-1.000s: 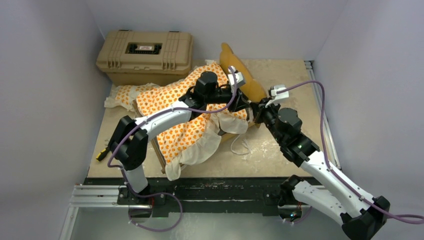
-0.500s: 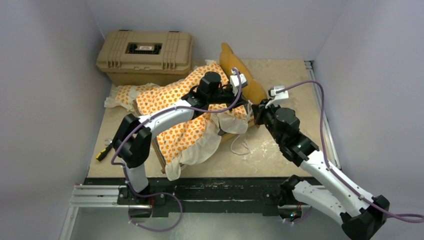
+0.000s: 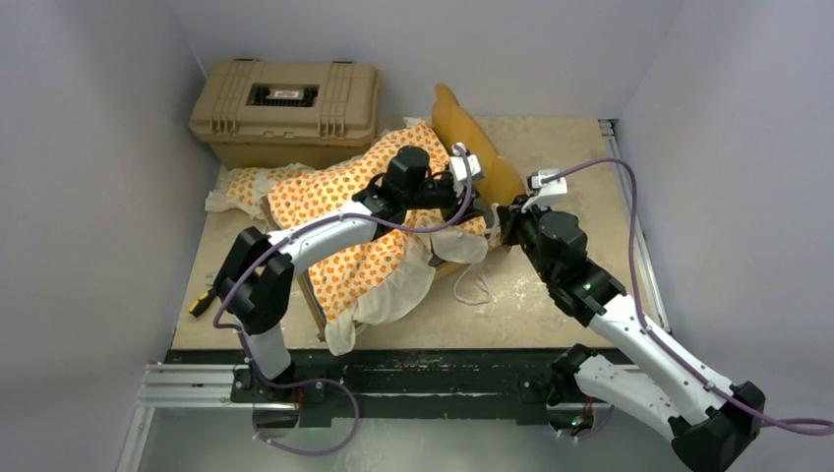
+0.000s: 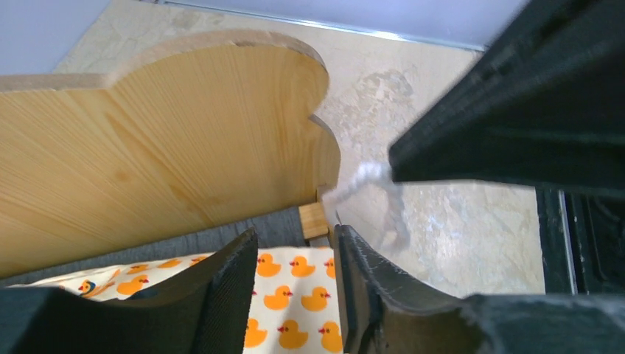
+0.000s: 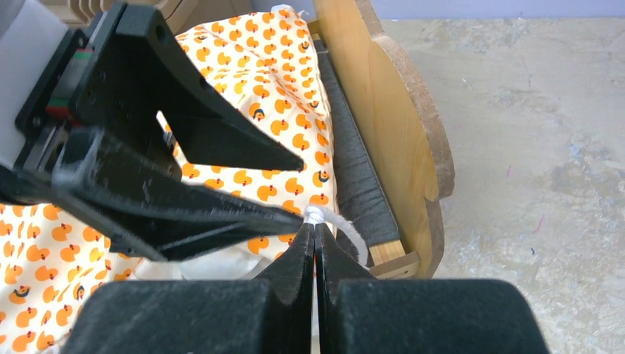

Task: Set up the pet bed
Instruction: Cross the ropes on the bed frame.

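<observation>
The pet bed's wood frame lies on the table with its scalloped headboard (image 3: 462, 123) toward the back. The orange-duck mattress cushion (image 3: 354, 256) drapes over the frame, its white ruffle hanging at the front. The small matching pillow (image 3: 241, 187) lies left of it. My left gripper (image 3: 479, 204) is open above the cushion's corner (image 4: 295, 295), next to the headboard (image 4: 147, 147) and grey base (image 4: 243, 240). My right gripper (image 3: 506, 218) is shut on the knot of a white cord (image 5: 346, 228) at the frame's corner, right beside the left gripper's fingers (image 5: 221, 147).
A tan plastic hard case (image 3: 285, 108) stands at the back left. A yellow-and-black tool (image 3: 202, 300) lies near the table's left front edge. The white cord's loose end (image 3: 472, 287) trails on the table in front of the bed. Walls close in on three sides.
Both grippers have shifted only slightly at the bed's right corner. The right gripper keeps its hold on the cord. The cushion has not visibly moved.
</observation>
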Available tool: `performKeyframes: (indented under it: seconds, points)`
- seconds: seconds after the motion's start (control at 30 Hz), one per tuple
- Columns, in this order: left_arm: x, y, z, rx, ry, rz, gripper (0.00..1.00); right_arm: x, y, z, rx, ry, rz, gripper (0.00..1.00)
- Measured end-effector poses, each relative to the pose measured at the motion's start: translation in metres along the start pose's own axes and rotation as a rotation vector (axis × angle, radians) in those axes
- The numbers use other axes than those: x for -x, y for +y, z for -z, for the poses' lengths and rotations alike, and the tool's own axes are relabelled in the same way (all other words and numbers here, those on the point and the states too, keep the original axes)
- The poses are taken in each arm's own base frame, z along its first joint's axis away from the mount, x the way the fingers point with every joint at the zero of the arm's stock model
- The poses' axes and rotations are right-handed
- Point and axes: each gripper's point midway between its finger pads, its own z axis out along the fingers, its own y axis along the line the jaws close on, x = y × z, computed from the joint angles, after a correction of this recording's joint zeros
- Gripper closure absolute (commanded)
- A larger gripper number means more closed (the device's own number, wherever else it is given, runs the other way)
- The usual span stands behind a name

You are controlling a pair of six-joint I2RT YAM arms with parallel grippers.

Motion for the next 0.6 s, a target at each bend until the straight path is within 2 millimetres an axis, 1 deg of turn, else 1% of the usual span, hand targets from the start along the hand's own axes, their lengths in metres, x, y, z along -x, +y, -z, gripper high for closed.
performKeyframes:
  seconds: [0.1,0.2,0.3,0.47,0.53,0.6]
  points:
    - [-0.008,-0.007,0.006,-0.022,-0.005,-0.055,0.55,0.001,0.0,0.0,0.001,-0.002,0.011,1.0]
    - [-0.01,-0.011,0.009,-0.045,-0.023,-0.121,0.56,0.001,-0.001,0.0,0.001,-0.003,0.026,1.0]
    - [-0.004,-0.015,0.008,-0.079,-0.052,-0.182,0.57,0.001,0.0,0.001,0.009,-0.001,0.042,1.0]
    - [0.013,-0.021,0.003,-0.135,-0.119,-0.248,0.62,0.002,0.005,0.001,0.045,-0.006,0.061,1.0]
    - [0.016,-0.021,-0.001,-0.151,-0.137,-0.265,0.63,0.003,0.007,0.001,0.056,-0.009,0.066,1.0]
    - [0.015,-0.021,-0.005,-0.168,-0.144,-0.275,0.65,0.004,0.008,0.001,0.061,-0.013,0.069,1.0]
